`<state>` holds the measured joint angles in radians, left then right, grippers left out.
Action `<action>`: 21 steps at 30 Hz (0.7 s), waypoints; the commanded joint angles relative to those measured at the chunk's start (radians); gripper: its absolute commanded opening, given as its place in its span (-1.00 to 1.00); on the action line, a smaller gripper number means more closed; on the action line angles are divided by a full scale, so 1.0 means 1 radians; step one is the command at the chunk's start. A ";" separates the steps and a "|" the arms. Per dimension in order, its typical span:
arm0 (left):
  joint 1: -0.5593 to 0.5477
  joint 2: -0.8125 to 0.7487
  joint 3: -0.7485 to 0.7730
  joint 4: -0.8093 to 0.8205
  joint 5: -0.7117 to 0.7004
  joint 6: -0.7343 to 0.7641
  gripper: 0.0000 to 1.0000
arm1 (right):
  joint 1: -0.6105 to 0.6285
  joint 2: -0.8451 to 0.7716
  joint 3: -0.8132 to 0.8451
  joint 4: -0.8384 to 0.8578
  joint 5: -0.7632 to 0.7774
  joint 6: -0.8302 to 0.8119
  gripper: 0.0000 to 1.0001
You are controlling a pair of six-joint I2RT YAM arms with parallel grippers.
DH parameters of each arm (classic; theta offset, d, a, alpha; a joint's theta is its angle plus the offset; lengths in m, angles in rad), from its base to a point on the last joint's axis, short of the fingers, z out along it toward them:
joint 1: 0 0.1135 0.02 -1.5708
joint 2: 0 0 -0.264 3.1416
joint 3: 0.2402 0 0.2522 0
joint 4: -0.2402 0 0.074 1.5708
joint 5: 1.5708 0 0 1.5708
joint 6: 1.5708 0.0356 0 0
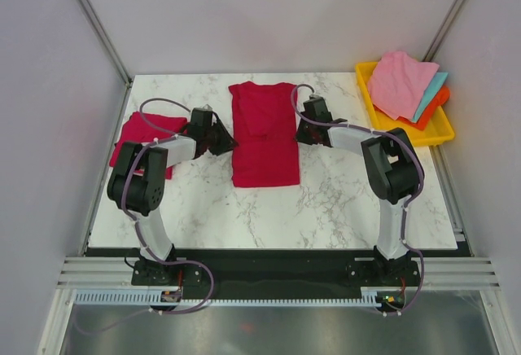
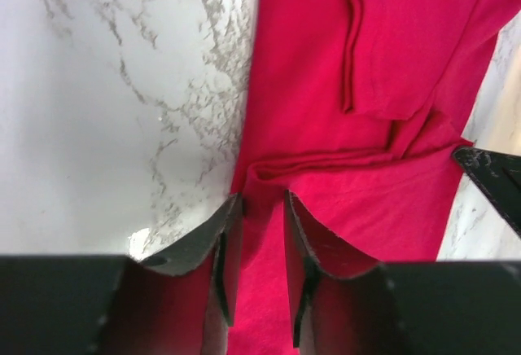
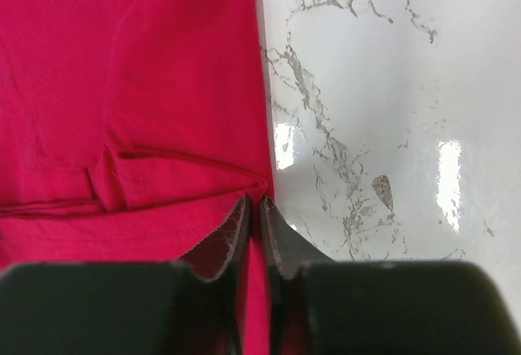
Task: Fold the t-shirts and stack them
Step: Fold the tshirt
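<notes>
One crimson t-shirt [image 1: 264, 139] lies mid-table, folded into a long narrow strip with its sleeves turned in. A second red t-shirt [image 1: 146, 137] rests folded small at the left. My left gripper [image 1: 226, 142] sits low at the strip's left edge. In the left wrist view the t-shirt [image 2: 366, 62] fills the right side, and the left gripper [image 2: 260, 202] is open, its jaws narrowly apart astride the cloth edge. My right gripper [image 1: 299, 133] is at the strip's right edge. In the right wrist view the right gripper [image 3: 254, 203] is shut on the t-shirt [image 3: 122, 86] hem.
A yellow tray [image 1: 444, 133] at the back right holds pink [image 1: 399, 82], teal and orange cloths. Bare marble table [image 1: 358, 200] lies in front of the shirts. Walls close in the table on three sides.
</notes>
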<state>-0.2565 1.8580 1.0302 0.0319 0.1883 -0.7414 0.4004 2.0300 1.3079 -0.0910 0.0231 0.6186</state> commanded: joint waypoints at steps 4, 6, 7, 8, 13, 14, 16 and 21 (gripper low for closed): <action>0.003 0.020 0.057 0.026 0.031 0.050 -0.49 | 0.003 0.006 0.037 0.010 0.011 -0.013 -0.85; 0.003 0.015 0.057 0.025 0.022 0.057 -0.64 | 0.008 -0.002 0.034 0.010 0.020 -0.017 -0.98; 0.003 0.012 0.057 0.025 0.023 0.057 -0.70 | 0.011 -0.004 0.034 0.010 0.023 -0.016 -1.00; 0.003 0.010 0.056 0.025 0.022 0.059 -0.80 | 0.011 -0.007 0.034 0.010 0.023 -0.020 -1.00; 0.003 0.004 0.059 0.023 0.028 0.062 -0.96 | 0.017 -0.024 0.028 0.010 0.041 -0.026 -1.00; 0.003 -0.003 0.057 0.023 0.027 0.066 -0.96 | 0.017 -0.036 0.025 0.010 0.047 -0.029 -1.00; 0.003 -0.019 0.054 0.025 0.025 0.068 -0.96 | 0.017 -0.050 0.021 0.010 0.051 -0.033 -1.00; 0.002 -0.063 0.016 0.062 0.005 0.073 -0.96 | 0.017 -0.089 0.005 0.010 0.061 -0.042 -1.00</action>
<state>-0.2565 1.8645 1.0534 0.0338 0.2111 -0.7113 0.4107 2.0109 1.3125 -0.0937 0.0547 0.5972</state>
